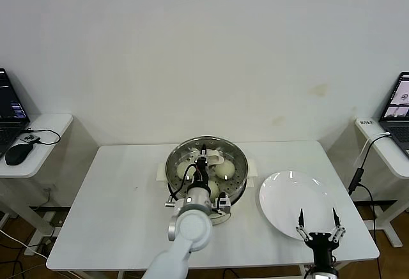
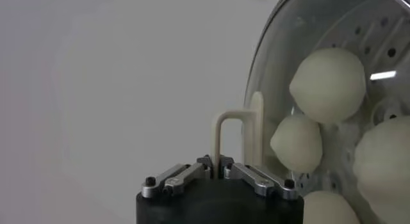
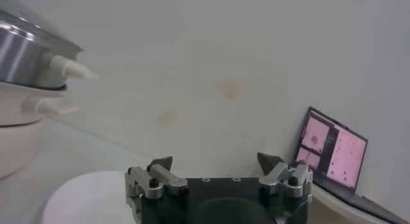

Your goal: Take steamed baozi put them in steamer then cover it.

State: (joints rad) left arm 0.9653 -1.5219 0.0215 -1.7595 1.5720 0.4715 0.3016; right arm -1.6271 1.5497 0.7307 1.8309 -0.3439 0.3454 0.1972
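Baozi (image 2: pixel 328 84), smooth cream-white, sit under the glass cover (image 2: pixel 282 65).

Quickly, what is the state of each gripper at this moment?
Left gripper: shut on the cover's handle, over the steamer.
Right gripper: open, empty, above the plate.

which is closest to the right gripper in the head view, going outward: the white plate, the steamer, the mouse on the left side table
Measured from the right gripper, which is open at the table's near right edge:
1. White plate, just under and in front of its fingertips.
2. Steamer, mid-table, to its left.
3. Mouse, on the far-left side table.
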